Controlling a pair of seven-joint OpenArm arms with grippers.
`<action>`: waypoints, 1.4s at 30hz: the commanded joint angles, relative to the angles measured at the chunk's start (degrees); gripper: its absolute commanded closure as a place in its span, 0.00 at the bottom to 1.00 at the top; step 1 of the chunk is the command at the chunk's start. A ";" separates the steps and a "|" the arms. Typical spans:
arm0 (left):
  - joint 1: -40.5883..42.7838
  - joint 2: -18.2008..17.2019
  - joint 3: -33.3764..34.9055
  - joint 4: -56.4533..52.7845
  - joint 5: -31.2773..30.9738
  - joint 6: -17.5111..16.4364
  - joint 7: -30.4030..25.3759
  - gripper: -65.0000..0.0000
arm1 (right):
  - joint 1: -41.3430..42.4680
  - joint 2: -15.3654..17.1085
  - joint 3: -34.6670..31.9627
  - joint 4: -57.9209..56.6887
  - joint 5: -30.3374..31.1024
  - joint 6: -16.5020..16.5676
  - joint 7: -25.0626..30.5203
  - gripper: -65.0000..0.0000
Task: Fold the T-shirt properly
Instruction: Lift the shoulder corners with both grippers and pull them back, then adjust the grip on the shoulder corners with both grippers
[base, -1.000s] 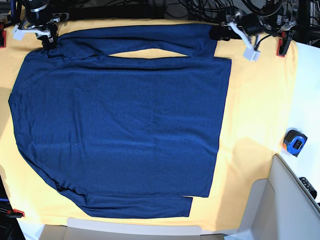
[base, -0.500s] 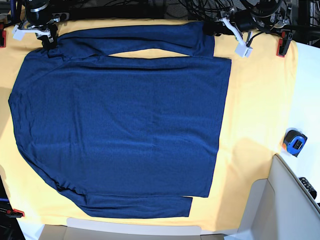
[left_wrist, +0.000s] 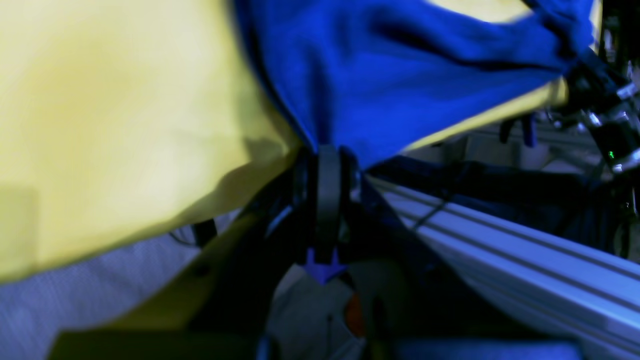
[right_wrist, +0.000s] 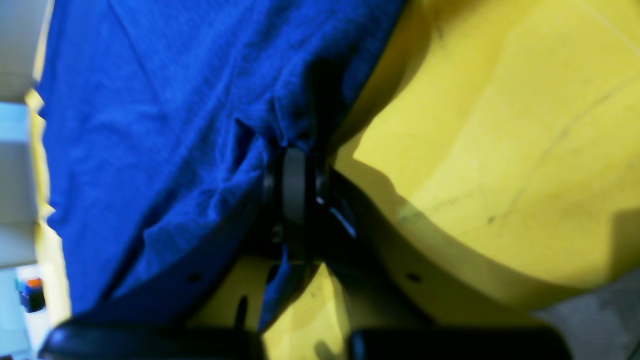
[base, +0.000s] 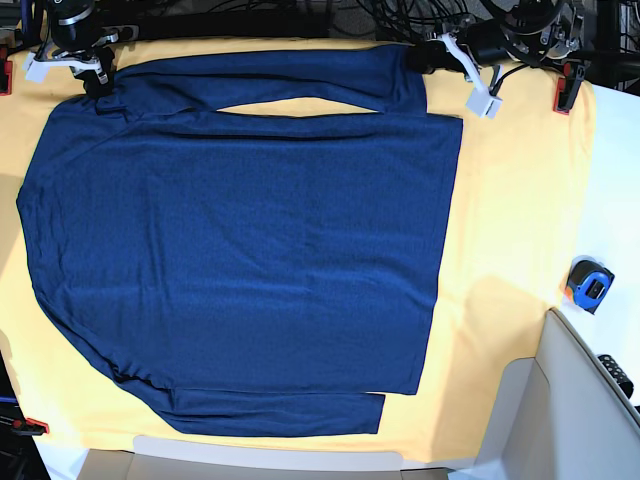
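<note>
T-shirt (base: 240, 260): dark navy, long-sleeved, spread flat over most of the yellow cloth (base: 520, 220); hem edge toward the right of the base view, shoulders toward the left.
Upper sleeve (base: 290, 75): lies along the far edge of the garment, with a narrow sliver of yellow showing between it and the body.
Lower sleeve (base: 290, 412): lies along the near edge, its cuff end just short of the hem corner.
Left tool (left_wrist: 327, 150): at the far right corner of the shirt in the base view; jaws together, clamped on the cuff end of the upper sleeve, where the blue fabric gathers to a point in the left wrist view.
Right tool (right_wrist: 295, 150): at the far left corner in the base view; jaws together, clamped on the shirt at the shoulder end, with fabric puckered around the jaws in the right wrist view.
Yellow cloth: covers the table beneath the shirt, held by red clamps (base: 567, 90) at its edges.
Blue tape measure (base: 590, 284): on the white surface at the right, well apart from the shirt.
</note>
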 joint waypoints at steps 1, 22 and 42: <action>0.32 -0.75 -0.12 2.19 -1.06 -0.54 -0.32 1.00 | -1.85 -0.29 -0.38 1.07 -3.40 -2.44 -4.64 1.00; -8.56 -0.84 -0.56 6.32 -1.24 -9.33 -0.24 1.00 | 4.21 -0.20 -0.29 15.93 -13.07 -2.44 -4.73 1.00; -24.47 -0.40 -4.34 -0.01 -0.88 -9.33 4.33 1.00 | 17.05 1.82 -0.20 3.62 -13.15 -2.79 -4.73 1.00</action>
